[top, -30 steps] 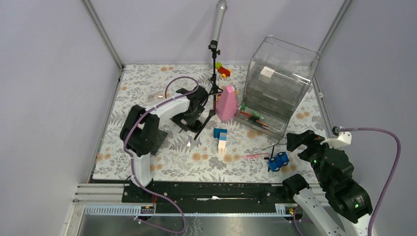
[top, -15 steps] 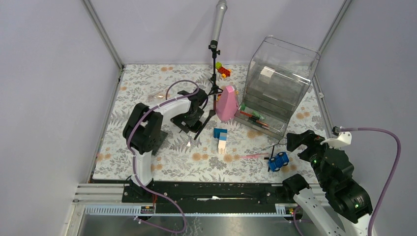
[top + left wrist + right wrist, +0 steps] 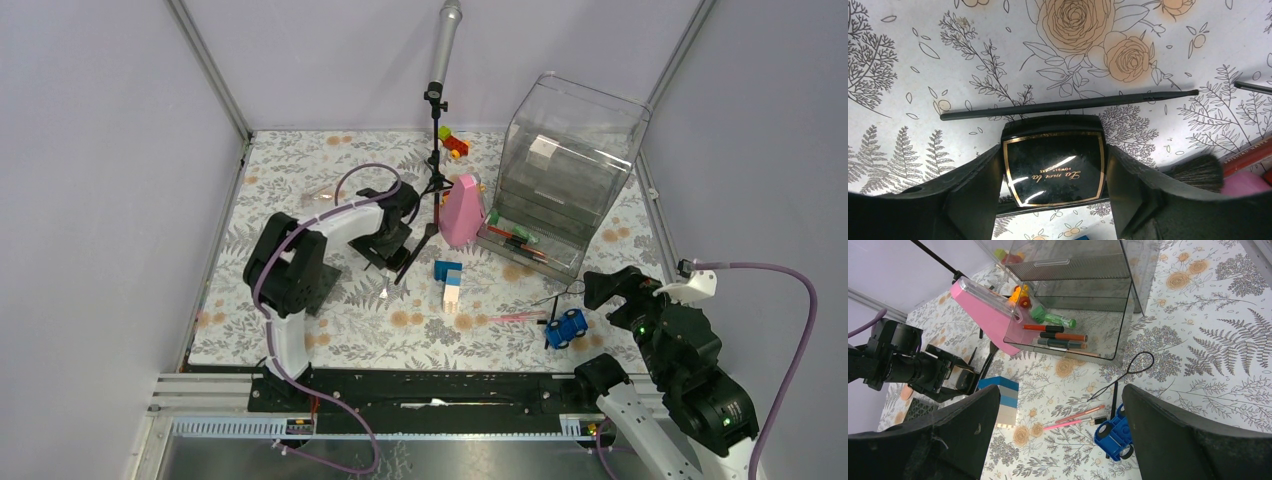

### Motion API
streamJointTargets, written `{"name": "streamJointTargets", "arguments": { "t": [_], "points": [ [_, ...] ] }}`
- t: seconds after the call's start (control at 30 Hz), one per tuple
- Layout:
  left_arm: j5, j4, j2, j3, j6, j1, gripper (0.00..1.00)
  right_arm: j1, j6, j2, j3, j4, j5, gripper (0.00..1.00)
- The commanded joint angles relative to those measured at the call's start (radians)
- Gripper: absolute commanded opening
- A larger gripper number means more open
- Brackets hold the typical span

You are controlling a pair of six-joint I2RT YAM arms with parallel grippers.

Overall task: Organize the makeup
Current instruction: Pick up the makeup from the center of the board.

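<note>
A black square compact [image 3: 1053, 167] with a gold border lies flat on the floral table. My left gripper [image 3: 1054, 162] is shut on it, one finger against each side. Just beyond it lies a slim black brush [image 3: 1068, 104], and a fluffy brush head [image 3: 1198, 172] and a red pencil [image 3: 1248, 155] are at the right. From above, the left gripper [image 3: 387, 238] sits left of the pink cone. My right gripper [image 3: 1060, 390] hangs open to the right of the pink pencils [image 3: 1075, 417]. The organizer's open drawer [image 3: 1118, 340] holds pencils and a green tube [image 3: 1053, 319].
A clear drawer organizer [image 3: 565, 170] stands at the back right, with the pink cone [image 3: 461, 212] beside it. A blue and white block stack [image 3: 449, 283] is mid-table. A blue toy car [image 3: 566, 327] is near the right gripper. A microphone stand [image 3: 436, 130] and toy blocks [image 3: 453, 143] are at the back.
My left gripper's jaws have narrowed from wide open onto the compact's sides, and the left arm shifted slightly. The right arm has not moved.
</note>
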Motion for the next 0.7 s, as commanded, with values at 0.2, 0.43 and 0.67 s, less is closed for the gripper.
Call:
{"name": "streamJointTargets", "arguments": {
  "t": [0.2, 0.43, 0.67],
  "points": [
    [-0.198, 0.052, -0.192, -0.032, 0.158, 0.005, 0.41, -0.003, 0.009, -0.007, 0.007, 0.012, 0.022, 0.99],
    [-0.362, 0.199, -0.366, -0.036, 0.396, -0.116, 0.4, -0.003, 0.011, 0.001, 0.005, 0.024, 0.026, 0.99],
    [-0.351, 0.614, -0.447, -0.047, 0.883, -0.359, 0.45, -0.003, 0.005, -0.003, 0.023, 0.02, 0.042, 0.99]
  ]
}}
